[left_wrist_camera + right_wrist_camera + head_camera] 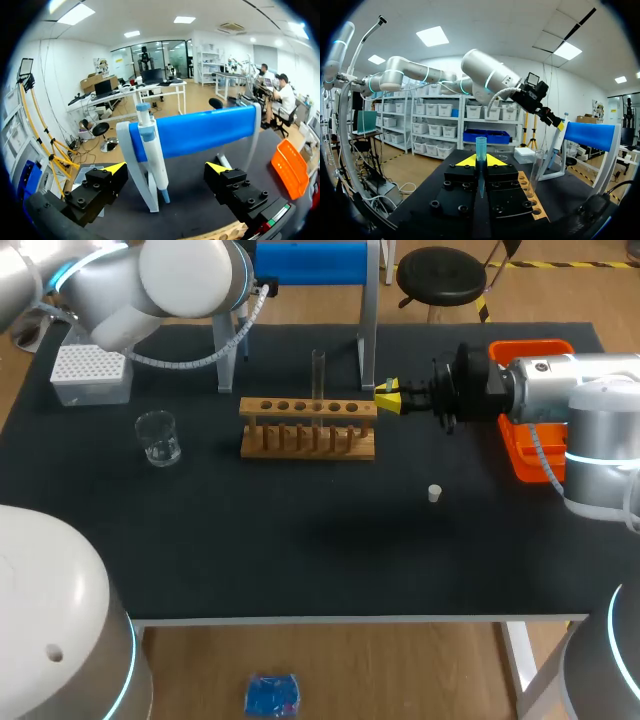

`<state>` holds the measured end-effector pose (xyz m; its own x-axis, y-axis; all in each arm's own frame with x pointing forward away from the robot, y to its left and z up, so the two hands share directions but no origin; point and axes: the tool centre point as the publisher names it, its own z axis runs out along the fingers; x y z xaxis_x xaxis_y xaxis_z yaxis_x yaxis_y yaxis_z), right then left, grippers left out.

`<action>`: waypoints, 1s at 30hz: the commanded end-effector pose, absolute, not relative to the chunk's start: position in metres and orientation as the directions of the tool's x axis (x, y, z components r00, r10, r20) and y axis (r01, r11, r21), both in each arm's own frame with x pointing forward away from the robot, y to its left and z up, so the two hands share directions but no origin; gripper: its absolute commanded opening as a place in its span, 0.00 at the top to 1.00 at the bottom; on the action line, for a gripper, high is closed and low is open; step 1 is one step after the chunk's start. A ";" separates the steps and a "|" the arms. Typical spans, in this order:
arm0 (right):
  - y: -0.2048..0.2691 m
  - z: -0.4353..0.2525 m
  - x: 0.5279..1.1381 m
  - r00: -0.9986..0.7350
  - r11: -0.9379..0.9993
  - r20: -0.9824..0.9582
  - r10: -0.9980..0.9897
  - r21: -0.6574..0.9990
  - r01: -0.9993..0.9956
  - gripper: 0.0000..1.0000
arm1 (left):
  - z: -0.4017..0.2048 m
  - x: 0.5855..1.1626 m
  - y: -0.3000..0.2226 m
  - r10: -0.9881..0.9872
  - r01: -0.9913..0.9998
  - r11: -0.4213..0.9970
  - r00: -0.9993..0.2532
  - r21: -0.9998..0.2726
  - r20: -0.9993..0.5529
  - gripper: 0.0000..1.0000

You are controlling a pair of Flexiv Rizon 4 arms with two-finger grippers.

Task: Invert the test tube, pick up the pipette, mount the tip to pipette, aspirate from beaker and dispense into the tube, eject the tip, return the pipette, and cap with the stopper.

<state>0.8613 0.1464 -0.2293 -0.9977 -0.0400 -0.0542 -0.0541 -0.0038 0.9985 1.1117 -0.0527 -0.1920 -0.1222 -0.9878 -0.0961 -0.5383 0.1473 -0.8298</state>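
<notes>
Fingers on the left gripper (166,167) sit wide open, with the pipette (152,150) hanging on its blue stand (210,131) just ahead between them. It's light, stiff, slick plastic I reckon, so grab the thick body. Meanwhile my right gripper (480,161) pinches a flimsy blue tip (480,145), clear only from its wrist, and the head view hides the pipette behind the left arm (180,275), upper left.

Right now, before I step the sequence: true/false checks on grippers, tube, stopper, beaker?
1. The left gripper is open, the pipette hanging on its stand ahead of it. True.
2. The test tube lies flat on the table. False: it stands upright in the wooden rack.
3. The stopper caps the tube. False: it sits on the table.
4. The beaker stands on the table, apart from the rack. True.
5. The right gripper is open. False: shut on a teal tip.
</notes>
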 end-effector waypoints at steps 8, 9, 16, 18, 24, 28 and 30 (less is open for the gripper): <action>0.146 -0.229 0.861 -0.998 -0.003 -0.055 -0.040 0.999 -0.055 1.00 | -0.194 1.130 -0.053 -0.995 -0.519 0.092 -0.070 -0.850 -0.066 0.00; 0.146 -0.229 0.861 -0.998 -0.003 -0.055 -0.040 0.999 -0.055 1.00 | -0.195 1.132 -0.054 -0.996 -0.516 0.089 -0.069 -0.852 -0.063 0.00; 0.146 -0.229 0.861 -0.998 -0.003 -0.055 -0.040 0.999 -0.055 1.00 | -0.195 1.143 -0.052 -0.997 -0.481 0.067 -0.058 -0.874 -0.045 0.00; 0.146 -0.229 0.861 -0.998 -0.003 -0.055 -0.040 0.999 -0.055 1.00 | -0.196 1.146 -0.052 -0.998 -0.475 0.062 -0.051 -0.878 -0.043 0.00; 0.146 -0.229 0.861 -0.998 -0.003 -0.055 -0.040 0.999 -0.055 1.00 | -0.197 1.150 -0.051 -0.998 -0.459 0.055 -0.046 -0.886 -0.039 0.00; 0.146 -0.229 0.861 -0.998 -0.003 -0.055 -0.040 0.999 -0.055 1.00 | -0.198 1.154 -0.051 -0.998 -0.453 0.052 -0.043 -0.890 -0.036 0.04; 0.146 -0.229 0.861 -0.998 -0.003 -0.055 -0.040 0.999 -0.055 1.00 | -0.199 1.155 -0.051 -0.999 -0.451 0.047 -0.041 -0.891 -0.032 0.02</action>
<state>0.8613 0.1464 -0.2293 -0.9977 -0.0400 -0.0542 -0.0541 -0.0038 0.9985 1.1503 -0.0496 -0.1966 -0.0416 -0.9985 -0.0356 -0.4521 0.0506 -0.8905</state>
